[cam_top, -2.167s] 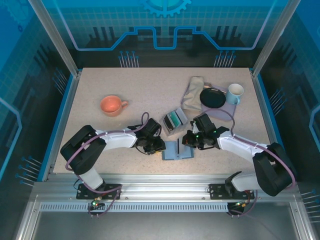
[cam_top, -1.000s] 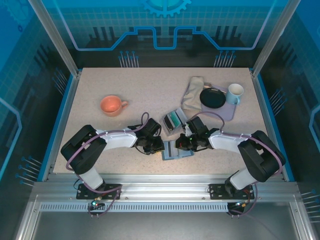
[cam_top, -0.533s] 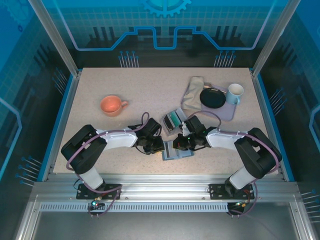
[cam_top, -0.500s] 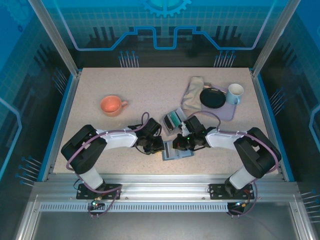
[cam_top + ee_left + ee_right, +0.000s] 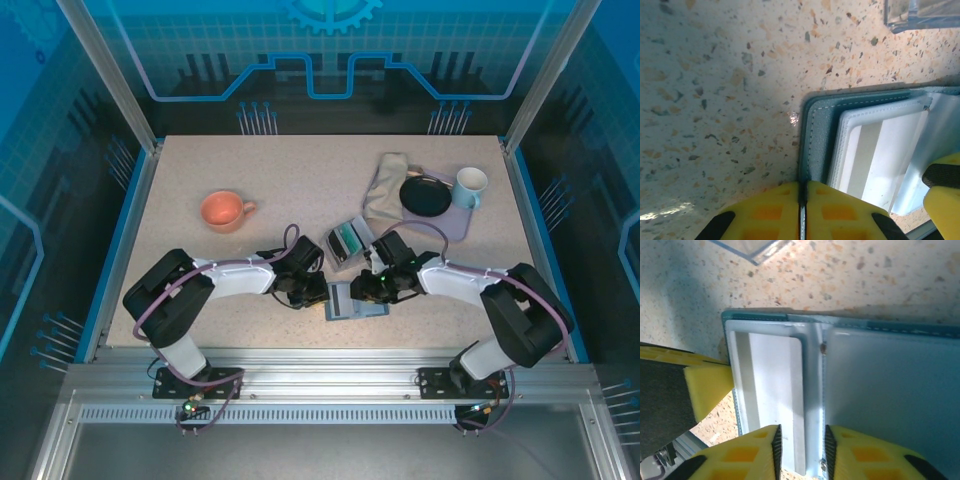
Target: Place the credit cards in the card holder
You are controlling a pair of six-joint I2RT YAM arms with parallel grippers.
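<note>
Card holder [image 5: 352, 303], a slate-blue soft folding wallet, lies opened flat on the speckled beige bench [image 5: 280, 180] near its front edge, between the two arms. The left gripper [image 5: 802, 192] is clamped tight on the wallet's stitched left edge, with that thin edge pinched between its yellow jaws. The right gripper [image 5: 801, 434] hangs over the wallet's middle. Its jaws stand a narrow gap apart and straddle the inner edge of the left-hand pocket, beside the centre fold; whether they press on it I cannot tell. A pale grey flat card [image 5: 775, 390] with a rounded corner sits inside that pocket.

Just behind the wallet is a small grey rectangular tray [image 5: 334, 251], set askew on the bench, with teal-green credit cards [image 5: 350, 237] lying in it. Further off, an orange ceramic cup [image 5: 225, 211] stands at the left. At the back right are a crumpled beige cloth [image 5: 383, 185], a black round plate [image 5: 425, 196] and a white mug [image 5: 470, 186] on a lavender mat [image 5: 455, 222].
</note>
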